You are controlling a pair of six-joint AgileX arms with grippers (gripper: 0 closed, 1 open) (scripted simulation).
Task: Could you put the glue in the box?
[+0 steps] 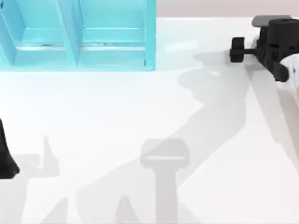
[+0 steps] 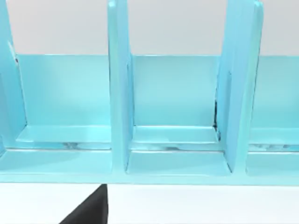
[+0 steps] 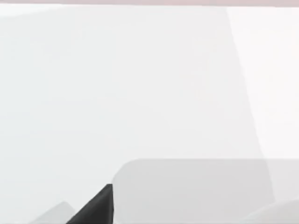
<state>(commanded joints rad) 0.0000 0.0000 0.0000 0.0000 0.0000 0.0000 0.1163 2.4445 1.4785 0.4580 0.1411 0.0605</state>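
Since the box [image 1: 79,35] sits upper left, the left arm [image 1: 5,161], left edge, lies nearer than the right arm [image 1: 273,44], upper right; glue's bearing and both grips: cannot tell.

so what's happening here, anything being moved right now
Nothing is being carried at this moment. The teal box with upright dividers stands at the far left of the white table, and the left wrist view looks straight into its compartments. The right arm sits at the far right edge, the left arm at the left edge.

Teal divided box [image 1: 79,35] blocks top left; white table [image 1: 140,107] open — unobstructed
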